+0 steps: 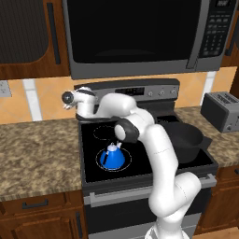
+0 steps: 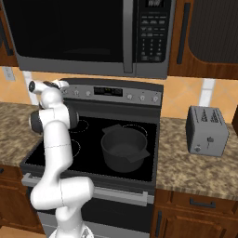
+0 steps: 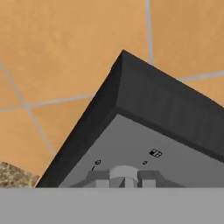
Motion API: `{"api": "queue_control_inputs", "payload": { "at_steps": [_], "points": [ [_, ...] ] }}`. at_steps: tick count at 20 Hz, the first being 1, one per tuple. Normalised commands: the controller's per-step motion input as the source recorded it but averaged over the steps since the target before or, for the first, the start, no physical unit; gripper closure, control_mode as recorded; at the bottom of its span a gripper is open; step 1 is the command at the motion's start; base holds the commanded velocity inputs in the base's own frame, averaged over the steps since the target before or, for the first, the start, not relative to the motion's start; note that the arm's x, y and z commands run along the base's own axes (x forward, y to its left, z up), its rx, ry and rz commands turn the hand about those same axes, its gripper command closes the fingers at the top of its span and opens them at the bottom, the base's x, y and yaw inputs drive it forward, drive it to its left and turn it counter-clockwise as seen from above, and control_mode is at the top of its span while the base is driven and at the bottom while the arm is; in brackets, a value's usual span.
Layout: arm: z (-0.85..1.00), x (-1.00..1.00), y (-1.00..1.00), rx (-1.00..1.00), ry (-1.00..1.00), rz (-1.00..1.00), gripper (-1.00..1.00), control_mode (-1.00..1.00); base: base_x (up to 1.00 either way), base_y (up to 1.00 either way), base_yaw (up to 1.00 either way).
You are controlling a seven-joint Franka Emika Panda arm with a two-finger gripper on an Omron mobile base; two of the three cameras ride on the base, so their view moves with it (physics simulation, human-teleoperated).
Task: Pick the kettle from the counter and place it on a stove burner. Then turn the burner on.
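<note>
Fingers [image 3: 124, 181] shut on one stove knob [image 3: 124, 173]; one kettle [image 1: 113, 156] on the burner ring [image 1: 100, 161], one pot [image 2: 123, 149] beside.

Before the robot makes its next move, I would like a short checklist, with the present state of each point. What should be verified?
1. The kettle stands upright inside the large burner ring: ok.
2. The kettle is released, with nothing gripping it: ok.
3. The hand is at the stove's control panel: ok.
4. The hand is shut on a knob: ok, as it seems.
5. This knob controls the kettle's burner: cannot tell.
6. The burner is already on: cannot tell.
</note>
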Motion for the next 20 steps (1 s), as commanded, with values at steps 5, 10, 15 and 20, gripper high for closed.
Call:
{"api": "queue_control_inputs", "payload": {
  "at_steps": [5, 10, 15, 20],
  "points": [
    [-0.35, 0.00, 0.00, -0.23, -0.03, 0.27, 1.00, -1.00, 0.00, 0.00, 0.00],
    [-0.40, 0.00, 0.01, -0.27, -0.03, 0.30, 1.00, -1.00, 0.00, 0.00, 0.00],
    [-0.04, -0.02, 0.07, -0.11, -0.01, 0.15, 1.00, -1.00, 0.00, 0.00, 0.00],
    [0.00, 0.00, 0.00, 0.00, 0.00, 0.00, 1.00, -1.00, 0.00, 0.00, 0.00]
  ]
}}
